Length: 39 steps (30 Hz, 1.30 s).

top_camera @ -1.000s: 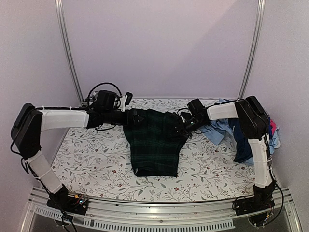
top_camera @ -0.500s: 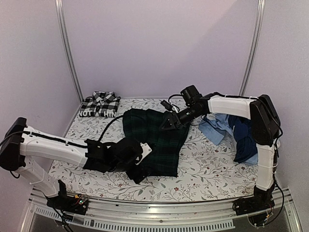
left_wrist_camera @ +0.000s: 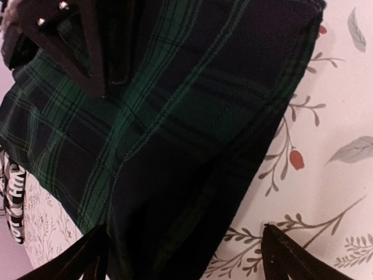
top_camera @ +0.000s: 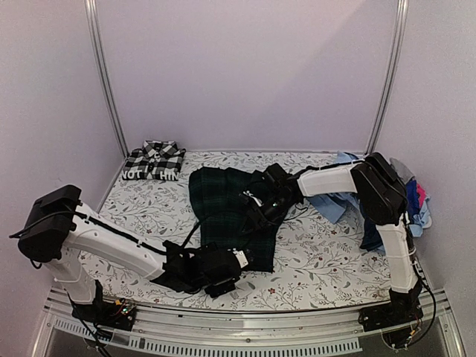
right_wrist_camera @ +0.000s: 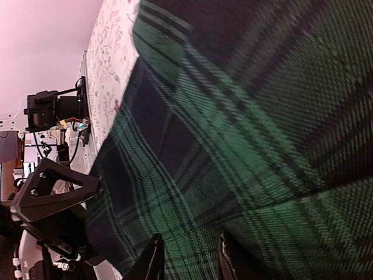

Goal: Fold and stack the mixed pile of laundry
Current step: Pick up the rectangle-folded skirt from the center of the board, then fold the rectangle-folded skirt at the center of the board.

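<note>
The dark green-navy plaid garment [top_camera: 223, 208] lies spread in the middle of the table. My left gripper [top_camera: 236, 262] is open at its near hem; in the left wrist view [left_wrist_camera: 182, 233] the dark hem [left_wrist_camera: 192, 175] lies between the wide-apart fingers. My right gripper [top_camera: 258, 208] is low over the garment's middle, and in the right wrist view [right_wrist_camera: 191, 242] its fingers stand a little apart with flat plaid cloth [right_wrist_camera: 233, 116] between them. The black-and-white checked shirt [top_camera: 154, 160] lies folded at the back left. The remaining pile [top_camera: 379, 204] of light blue, navy and pink pieces sits at the right.
The floral table covering [top_camera: 134, 216] shows on both sides of the garment. Metal frame posts [top_camera: 104, 82] stand at the back corners. The left arm [top_camera: 111, 242] stretches low along the near left. The right arm [top_camera: 335, 178] reaches across from the pile.
My left arm has swung from the back of the garment down to its near hem. My right gripper has moved from the garment's far edge towards its middle.
</note>
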Each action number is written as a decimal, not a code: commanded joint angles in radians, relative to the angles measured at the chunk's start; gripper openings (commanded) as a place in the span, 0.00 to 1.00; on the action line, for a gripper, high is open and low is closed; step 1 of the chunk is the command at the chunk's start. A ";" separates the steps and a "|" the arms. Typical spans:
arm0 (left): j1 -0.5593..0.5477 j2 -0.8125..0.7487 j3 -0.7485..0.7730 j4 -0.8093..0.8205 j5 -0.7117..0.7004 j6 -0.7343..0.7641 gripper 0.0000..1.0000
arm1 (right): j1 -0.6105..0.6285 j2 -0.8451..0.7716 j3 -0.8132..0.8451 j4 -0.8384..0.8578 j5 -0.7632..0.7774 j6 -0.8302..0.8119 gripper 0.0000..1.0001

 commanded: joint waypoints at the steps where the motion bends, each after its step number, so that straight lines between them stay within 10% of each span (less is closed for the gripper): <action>1: 0.023 0.087 -0.004 0.065 -0.058 0.095 0.88 | -0.003 0.066 -0.018 -0.024 0.038 -0.039 0.30; 10: 0.060 0.141 -0.018 0.266 -0.131 0.193 0.66 | -0.003 0.105 -0.049 -0.013 0.035 -0.048 0.28; 20: 0.074 0.057 -0.005 0.278 -0.039 0.257 0.01 | -0.003 0.092 -0.061 -0.012 0.028 -0.053 0.28; 39: 0.105 -0.183 0.277 -0.421 0.731 0.145 0.00 | -0.122 -0.049 0.322 -0.096 0.154 0.002 0.57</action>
